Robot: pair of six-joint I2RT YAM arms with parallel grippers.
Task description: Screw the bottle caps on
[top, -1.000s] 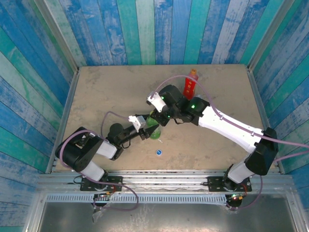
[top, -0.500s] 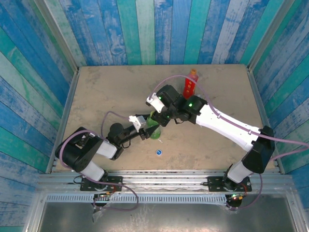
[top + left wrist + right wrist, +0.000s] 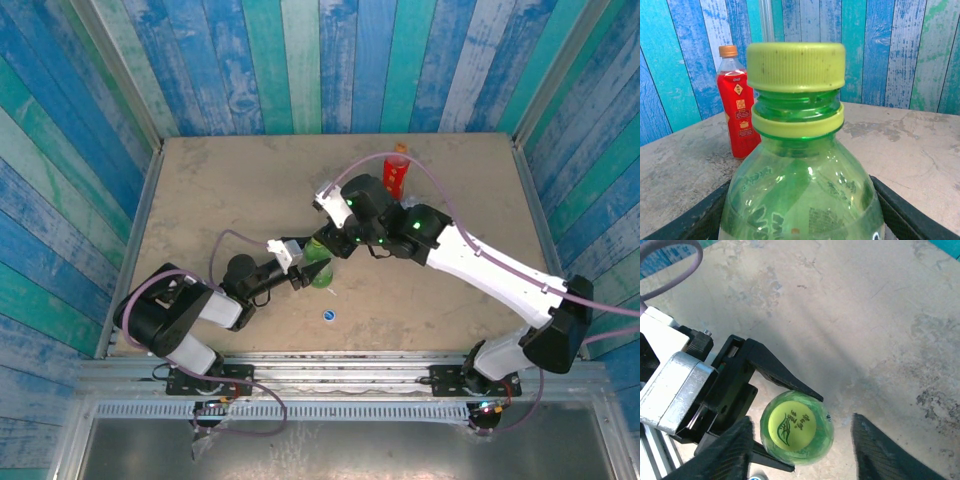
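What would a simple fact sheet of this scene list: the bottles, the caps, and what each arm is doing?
green bottle: upright, mid-table, yellow-green cap on its neck; tightness unclear
left gripper: closed on the green bottle's body
right gripper: open above that cap, fingers either side, not touching it
red bottle: upright near the back wall, orange cap on
blue cap: loose on the table, on the near side of the green bottle
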